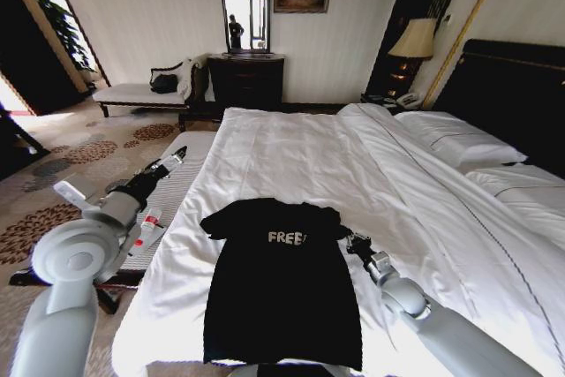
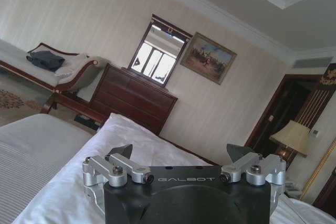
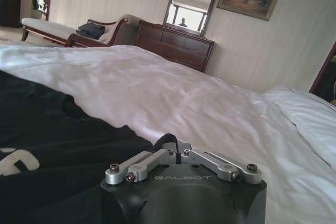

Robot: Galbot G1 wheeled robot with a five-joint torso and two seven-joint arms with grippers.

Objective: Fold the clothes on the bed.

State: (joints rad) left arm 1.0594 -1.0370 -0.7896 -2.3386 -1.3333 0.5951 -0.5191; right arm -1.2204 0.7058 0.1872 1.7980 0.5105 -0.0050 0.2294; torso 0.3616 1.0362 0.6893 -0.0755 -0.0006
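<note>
Sleeve fabric is what matters: the black T-shirt point(image 1: 282, 284) lies flat on the bed point(image 1: 291, 152), its long axis running from me toward the dresser, and my right end effector point(image 1: 350, 242) sits closed at its right sleeve, apparently pinching the edge (I judge). My left end effector point(image 1: 179, 155) hangs wide open off the bed's left side.

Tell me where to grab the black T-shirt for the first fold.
Probably the sleeve edges of the black T-shirt, from the sides: it lies flat, chest up. The right gripper sits shut at one sleeve; the left gripper hangs open beside the bed.
</note>
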